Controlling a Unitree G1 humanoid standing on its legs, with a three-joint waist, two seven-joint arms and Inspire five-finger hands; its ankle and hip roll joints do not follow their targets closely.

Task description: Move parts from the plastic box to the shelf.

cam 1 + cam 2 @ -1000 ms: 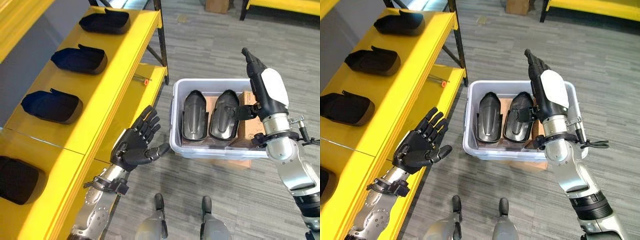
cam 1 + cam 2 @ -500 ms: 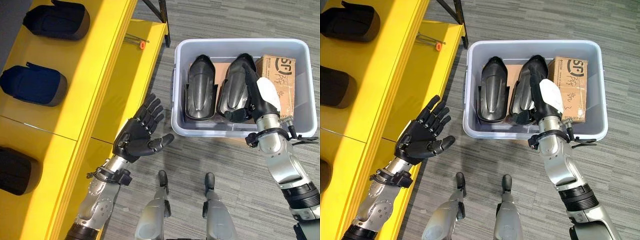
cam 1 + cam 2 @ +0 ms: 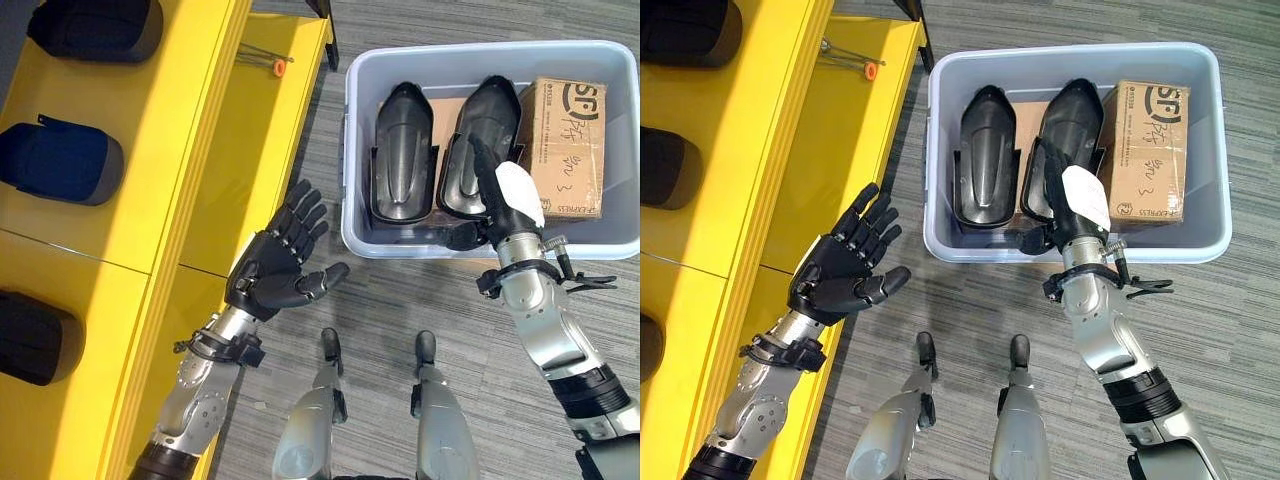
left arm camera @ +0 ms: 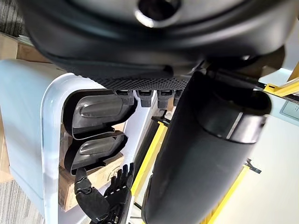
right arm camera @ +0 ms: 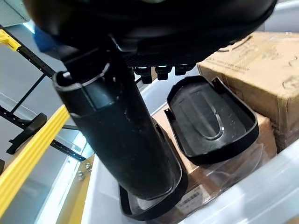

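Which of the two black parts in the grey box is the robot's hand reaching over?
The black part beside the cardboard box; the right hand extends over it, while the other part lies clear.

Bright, even overhead light, soft shadows; close wrist views blur the hands.

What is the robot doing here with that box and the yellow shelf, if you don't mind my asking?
The robot is moving black parts from the plastic box on the floor to the yellow shelf. Its right hand reaches over the box's near edge with straight fingers above the right part; the left part lies on one side of it, a cardboard carton on the other. The left hand hangs open, holding nothing. Several parts already sit on the shelf.
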